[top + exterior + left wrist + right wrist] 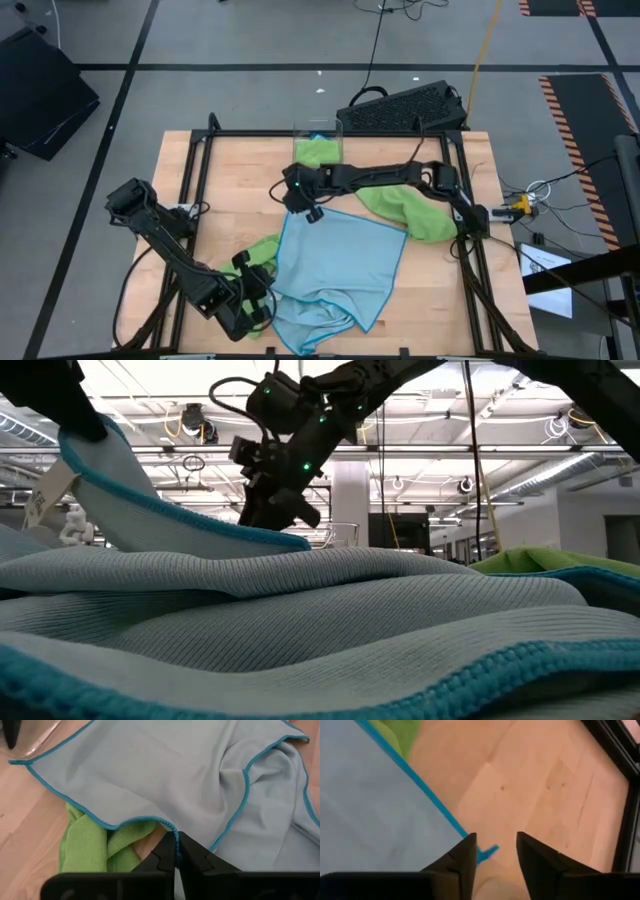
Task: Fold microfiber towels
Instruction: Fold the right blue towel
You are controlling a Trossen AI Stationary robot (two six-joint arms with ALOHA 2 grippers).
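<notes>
- The light blue towel (335, 265) lay spread mid-table, long axis running diagonally from near-left to far-right.
- The left gripper (175, 851) pinched its near edge; the right gripper (493, 851) hung parted over its far corner.

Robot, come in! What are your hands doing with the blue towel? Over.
Left gripper shut on blue towel hem. Right gripper open over its far corner. Green towel underneath.
</notes>
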